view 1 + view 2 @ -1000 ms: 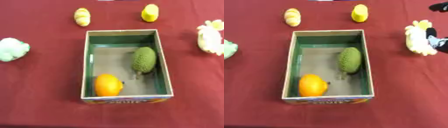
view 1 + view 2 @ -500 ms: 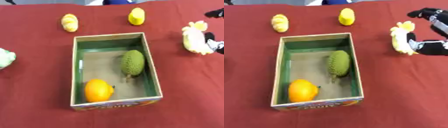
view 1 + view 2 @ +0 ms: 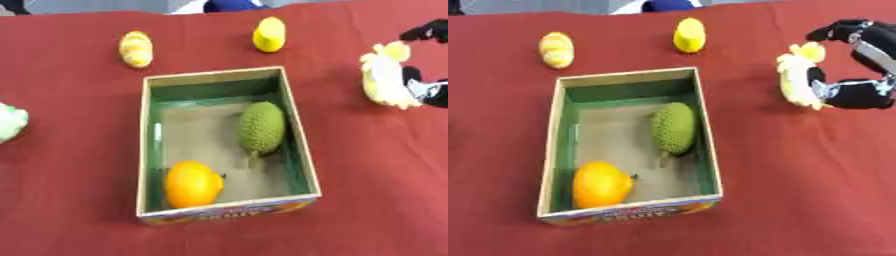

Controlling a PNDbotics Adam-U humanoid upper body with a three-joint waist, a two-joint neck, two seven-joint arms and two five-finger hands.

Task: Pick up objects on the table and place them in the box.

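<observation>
Right hand: fingers open beside pale yellow object on the red surface. Box, well left of the fingers, holds orange fruit and green spiky fruit.

Orange and green fruit inside box.

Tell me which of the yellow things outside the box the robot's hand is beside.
The pale yellow frilly one right of the box; the right hand is open beside it.
</observation>
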